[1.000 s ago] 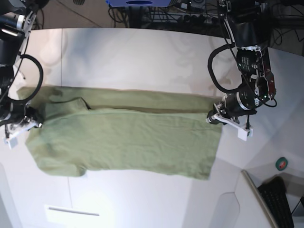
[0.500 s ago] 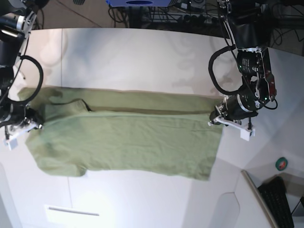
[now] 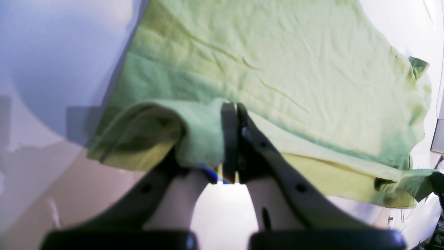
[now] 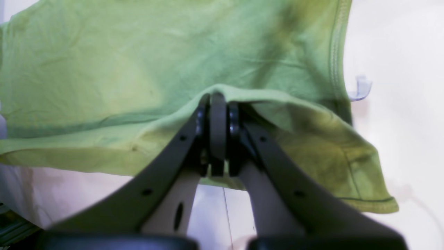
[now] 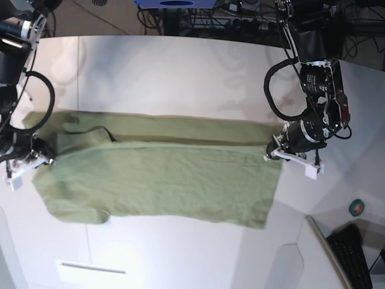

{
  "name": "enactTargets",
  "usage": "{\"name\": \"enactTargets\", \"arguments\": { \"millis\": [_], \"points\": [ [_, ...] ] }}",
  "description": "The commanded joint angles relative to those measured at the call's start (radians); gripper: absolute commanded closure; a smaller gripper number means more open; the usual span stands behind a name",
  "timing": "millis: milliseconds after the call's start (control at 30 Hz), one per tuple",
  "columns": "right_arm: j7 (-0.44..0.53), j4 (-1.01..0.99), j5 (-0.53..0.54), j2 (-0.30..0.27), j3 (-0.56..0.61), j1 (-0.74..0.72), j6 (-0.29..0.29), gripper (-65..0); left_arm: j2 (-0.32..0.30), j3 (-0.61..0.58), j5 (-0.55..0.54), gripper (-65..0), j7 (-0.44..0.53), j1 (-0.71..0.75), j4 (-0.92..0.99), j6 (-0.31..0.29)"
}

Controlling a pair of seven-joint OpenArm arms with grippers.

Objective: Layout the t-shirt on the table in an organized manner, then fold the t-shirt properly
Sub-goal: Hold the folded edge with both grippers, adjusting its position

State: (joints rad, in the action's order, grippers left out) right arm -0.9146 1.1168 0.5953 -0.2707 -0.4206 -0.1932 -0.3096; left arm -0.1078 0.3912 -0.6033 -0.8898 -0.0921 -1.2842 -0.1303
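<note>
Olive t-shirt spread across the white table, left gripper and right gripper each clamped on an opposite end.

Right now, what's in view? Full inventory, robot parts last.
t-shirt: one, olive green, spread lengthwise across the middle of the table, one long edge folded over the body.
table: one, white, under everything.
tape roll: one, green with a red centre, right edge of the base view.
keyboard: one, black, lower right corner, off the table.
cables: several, dark, beyond the far edge.
left gripper: one, dark jaws shut on the shirt's hem end.
right gripper: one, dark jaws shut on the shirt's sleeve end.
</note>
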Motion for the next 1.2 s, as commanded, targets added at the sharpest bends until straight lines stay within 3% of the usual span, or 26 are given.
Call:
{"name": "enactTargets", "arguments": {
  "millis": [0,800,833,1000,1067,1167],
  "points": [
    [0.019,0.015,0.016,-0.016,-0.001,-0.024,-0.001,0.0,-0.01,0.001,-0.013,0.0,0.024,-0.019,0.004,-0.001],
    [0.019,-0.054,0.016,-0.016,-0.002,-0.038,-0.001,0.0,-0.011,0.001,-0.013,0.0,0.031,-0.039,0.064,-0.001],
    [0.019,-0.053,0.016,-0.016,-0.002,-0.038,-0.001,-4.1,-0.011,0.002,-0.013,0.0,0.033,-0.039,0.064,-0.001],
    [0.019,-0.045,0.024,-0.019,-0.007,-0.036,-0.006,-30.2,-0.003,0.09,-0.014,-26.2,0.033,-0.041,0.064,-0.001],
    [0.019,-0.008,0.024,-0.019,-0.008,-0.028,-0.007,-33.8,-0.002,0.156,-0.019,-32.6,0.033,-0.044,0.061,-0.001],
    [0.021,0.116,0.025,-0.011,-0.039,0.019,-0.007,-33.8,-0.007,0.216,-0.022,-35.2,0.033,-0.044,0.03,-0.004]
  ]
}}
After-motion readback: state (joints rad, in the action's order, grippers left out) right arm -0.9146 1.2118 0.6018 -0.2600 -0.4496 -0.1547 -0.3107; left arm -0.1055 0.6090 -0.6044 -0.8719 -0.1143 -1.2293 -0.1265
